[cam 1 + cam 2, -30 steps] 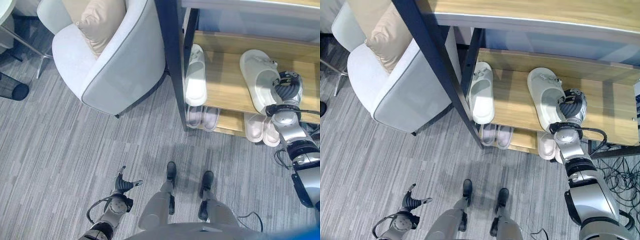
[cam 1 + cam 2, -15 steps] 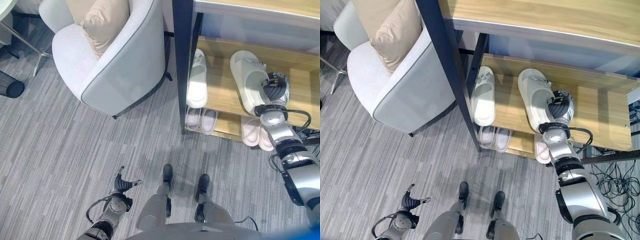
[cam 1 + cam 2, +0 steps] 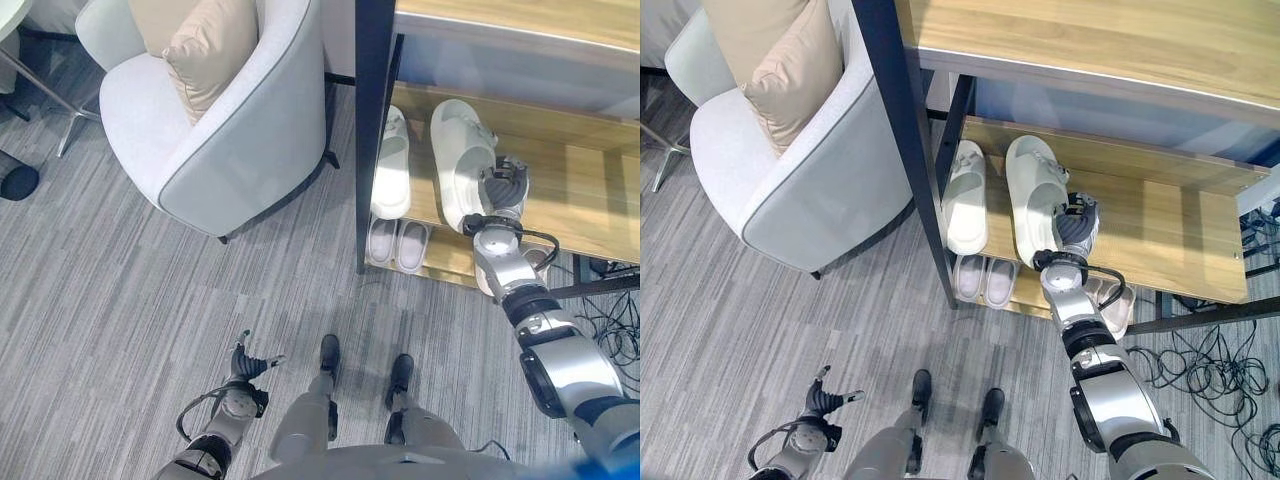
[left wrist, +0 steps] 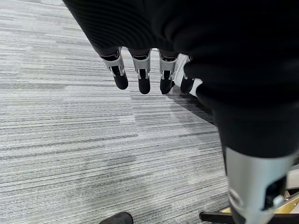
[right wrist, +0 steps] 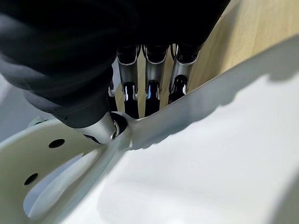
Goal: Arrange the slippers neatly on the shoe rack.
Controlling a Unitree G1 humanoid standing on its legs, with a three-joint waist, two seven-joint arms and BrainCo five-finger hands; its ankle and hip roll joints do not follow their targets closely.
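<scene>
So here's where we are: our right hand (image 3: 1074, 222) has the white slipper (image 3: 1033, 195) by its outer edge, thumb on the inside and fingers (image 5: 150, 93) down the outside, pinching the side wall. You can see that pinch best in the right wrist view.

The slipper sits on the middle shelf of the shoe rack (image 3: 1160, 225), long axis running front to back, heel end toward us and toe toward the rear. It lies to the left of our fingers. Its partner, the other white slipper (image 3: 967, 197), is just beside it on the left near the dark post, lying roughly the same way, with a small gap between them.

We'd say what matters next is closing that gap sideways and keeping the two parallel.

Our left hand (image 3: 243, 363) hangs low over the carpet, fingers loosely spread and holding nothing, well away from the rack. The right one is clearly the one for this.
</scene>
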